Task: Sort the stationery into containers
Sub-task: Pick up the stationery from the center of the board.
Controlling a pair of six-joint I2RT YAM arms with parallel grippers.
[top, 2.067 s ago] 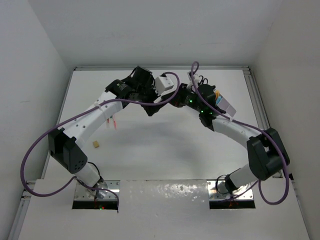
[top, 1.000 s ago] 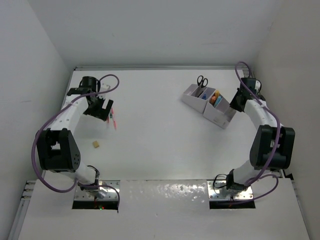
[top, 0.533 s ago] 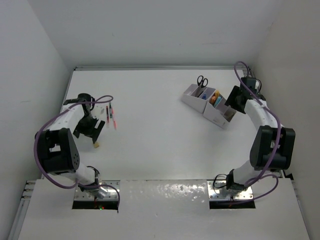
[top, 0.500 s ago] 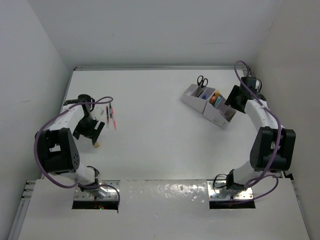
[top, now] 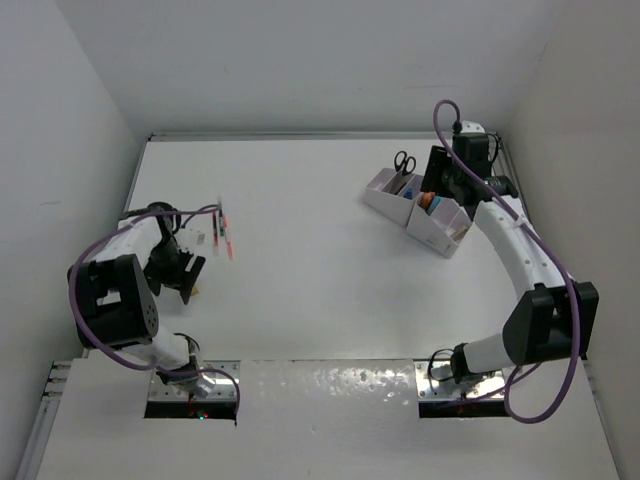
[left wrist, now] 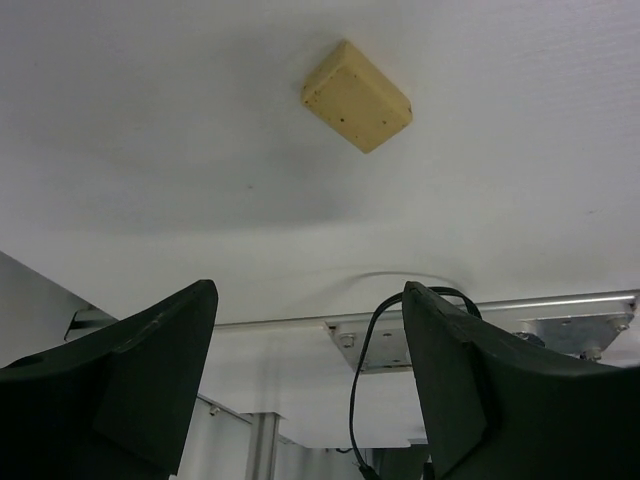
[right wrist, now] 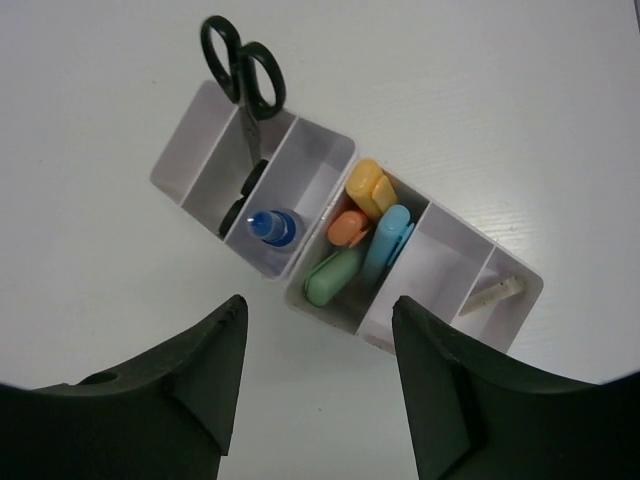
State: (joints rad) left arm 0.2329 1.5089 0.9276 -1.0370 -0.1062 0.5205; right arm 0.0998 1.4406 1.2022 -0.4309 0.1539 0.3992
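Left end effector [left wrist: 308,300] hangs low over the bench [left wrist: 150,120], jaws apart and empty, with the yellow eraser [left wrist: 357,96] lying just ahead at twelve o'clock. Right end effector [right wrist: 318,310], also parted and empty, hovers above the white organiser [right wrist: 185,150]. Scissors [right wrist: 240,75] stand in its second compartment from the ten o'clock end, and a blue-capped bottle [right wrist: 270,227] is in the next.

No legible txt, labels or nos. in any view.

The left arm [top: 128,238] and right arm [top: 515,250] have white links, black joints, a looping purple cable [top: 436,120] each, and shiny screwed base plates [top: 495,395]. The left gripper [left wrist: 308,290] is matte black.
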